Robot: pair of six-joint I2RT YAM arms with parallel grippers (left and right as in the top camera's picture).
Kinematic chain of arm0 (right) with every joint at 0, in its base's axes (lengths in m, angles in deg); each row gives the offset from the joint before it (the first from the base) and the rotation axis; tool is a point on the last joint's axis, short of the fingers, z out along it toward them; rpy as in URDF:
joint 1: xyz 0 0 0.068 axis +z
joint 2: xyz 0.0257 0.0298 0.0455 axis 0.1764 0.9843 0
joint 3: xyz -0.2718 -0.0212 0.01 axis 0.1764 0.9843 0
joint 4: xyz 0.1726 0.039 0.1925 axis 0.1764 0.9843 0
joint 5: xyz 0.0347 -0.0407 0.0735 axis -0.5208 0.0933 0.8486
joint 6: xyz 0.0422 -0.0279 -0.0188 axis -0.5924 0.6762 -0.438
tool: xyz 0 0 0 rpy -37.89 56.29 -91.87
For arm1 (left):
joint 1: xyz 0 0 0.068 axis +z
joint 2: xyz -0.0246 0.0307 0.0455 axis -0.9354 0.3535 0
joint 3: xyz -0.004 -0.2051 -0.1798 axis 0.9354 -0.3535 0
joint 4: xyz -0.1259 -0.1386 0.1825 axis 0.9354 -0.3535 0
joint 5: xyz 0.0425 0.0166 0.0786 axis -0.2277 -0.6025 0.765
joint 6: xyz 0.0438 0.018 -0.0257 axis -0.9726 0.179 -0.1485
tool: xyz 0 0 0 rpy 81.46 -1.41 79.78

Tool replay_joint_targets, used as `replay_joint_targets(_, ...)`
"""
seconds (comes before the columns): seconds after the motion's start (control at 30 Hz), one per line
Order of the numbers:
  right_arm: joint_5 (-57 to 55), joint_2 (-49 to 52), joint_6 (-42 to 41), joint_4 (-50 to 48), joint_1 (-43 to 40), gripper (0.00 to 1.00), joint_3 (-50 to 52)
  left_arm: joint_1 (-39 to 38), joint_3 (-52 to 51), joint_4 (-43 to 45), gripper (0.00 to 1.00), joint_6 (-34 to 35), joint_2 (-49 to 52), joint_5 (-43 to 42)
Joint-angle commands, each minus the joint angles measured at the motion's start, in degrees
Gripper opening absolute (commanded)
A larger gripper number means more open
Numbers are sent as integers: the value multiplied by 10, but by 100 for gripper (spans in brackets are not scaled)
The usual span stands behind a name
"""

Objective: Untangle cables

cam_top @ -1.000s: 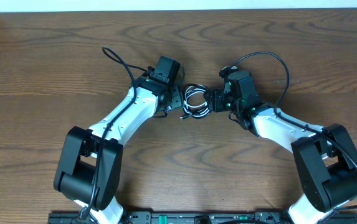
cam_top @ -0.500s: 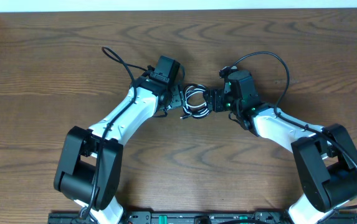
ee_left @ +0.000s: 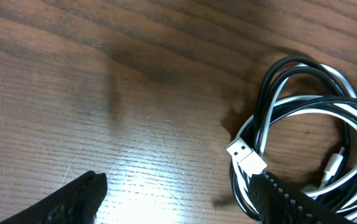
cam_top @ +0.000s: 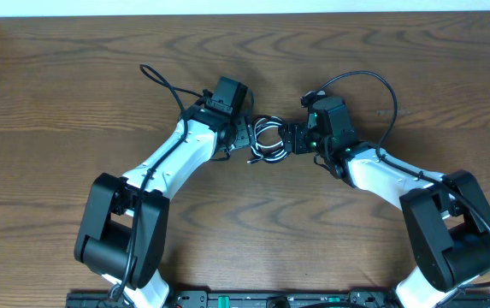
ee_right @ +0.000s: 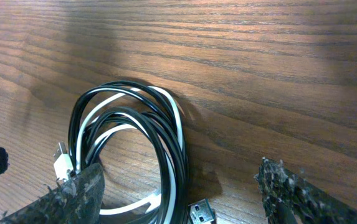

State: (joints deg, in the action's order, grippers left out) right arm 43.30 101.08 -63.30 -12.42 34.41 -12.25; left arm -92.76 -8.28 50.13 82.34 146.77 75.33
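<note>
The cables [cam_top: 268, 139] lie as one tight coil of a black cord and a white one, looped together on the table [cam_top: 73, 77] between my two arms, and from overhead I can find no shift in that coil over the last second: same shape, same place. A white USB plug [ee_left: 247, 155] sticks out of one side of it, and a black plug [ee_right: 201, 214] pokes out at the bottom edge of the right wrist view. The left tool [ee_left: 179, 185] stands spread wide with bare wood between its tips, and one of its fingers [ee_left: 290, 199] overlaps the edge of the coil. I cannot tell whether it presses on the cords or only hangs over them. The right tool [ee_right: 178, 174] mirrors it from the other side, jaws also parted and gripping nothing, one tip over the coil's rim. Both arms sit where they were a second ago, so whatever has changed is too slight to see from above. My reading is that the untangling has not truly begun. No strand has been pulled free, and I am only bracketing the coil. Next I would need each tool to pinch a separate cord, ideally near a plug.
</note>
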Motion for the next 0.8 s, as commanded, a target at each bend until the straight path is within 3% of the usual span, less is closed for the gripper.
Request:
replay_joint_targets(0.0, -2, 7, 1, 0, 3, 75, 4, 0, -10, 1, 78, 5, 10, 8)
replay_joint_targets(0.23, -2, 7, 1, 1, 3, 74, 4, 0, -10, 3, 79, 5, 13, 8)
replay_joint_targets(0.5, 2, 7, 12, 1, 3, 54, 4, 0, -10, 9, 83, 5, 19, 8)
replay_joint_targets(0.67, 2, 7, 21, 0, 6, 35, 4, 0, -10, 9, 83, 5, 19, 8)
replay_joint_targets(0.77, 2, 7, 21, 0, 6, 31, 4, 0, -10, 9, 83, 5, 19, 8)
